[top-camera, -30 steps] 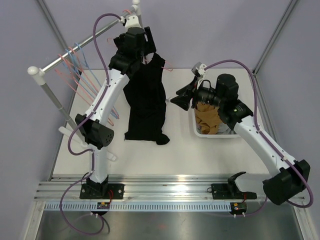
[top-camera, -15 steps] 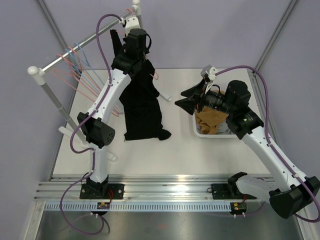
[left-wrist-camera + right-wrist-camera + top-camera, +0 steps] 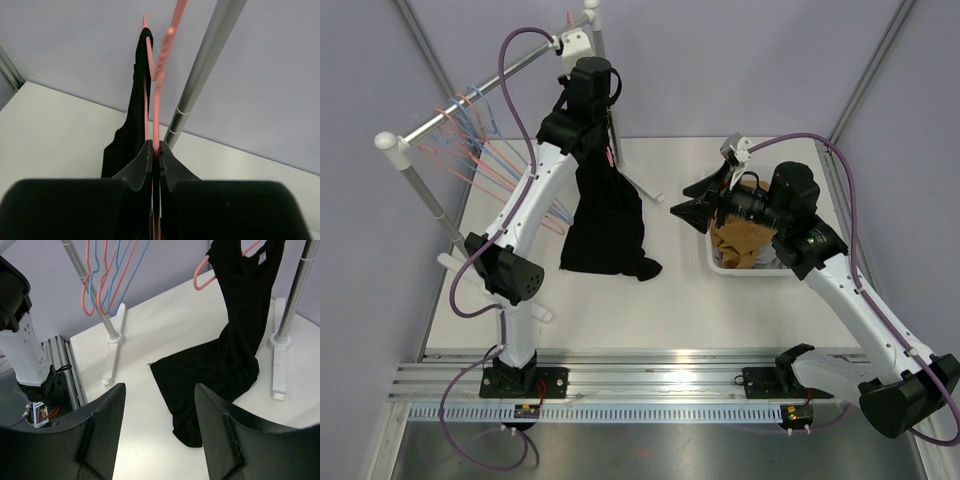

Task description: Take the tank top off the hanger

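Note:
The black tank top (image 3: 608, 215) hangs from a pink hanger (image 3: 612, 156) by the rack's right post, and its hem lies crumpled on the table. My left gripper (image 3: 600, 128) is up at the top of the garment. In the left wrist view it (image 3: 155, 146) is shut on the pink hanger wire (image 3: 156, 107), with the tank top strap (image 3: 136, 117) just to its left. My right gripper (image 3: 688, 198) hovers open to the right of the garment, holding nothing. From the right wrist it (image 3: 160, 386) faces the tank top (image 3: 235, 340) and the hanger (image 3: 202, 276).
A clothes rack rail (image 3: 480, 95) carries several pink and blue spare hangers (image 3: 485, 150) at the left. Its posts (image 3: 287, 310) stand on white feet (image 3: 112, 347). A white basket (image 3: 712, 262) of brown clothes sits under my right arm.
My left gripper closed onto the hanger wire and shifted slightly left. The tank top swung left and now hangs narrower. My right gripper drew back to the right, then held still.

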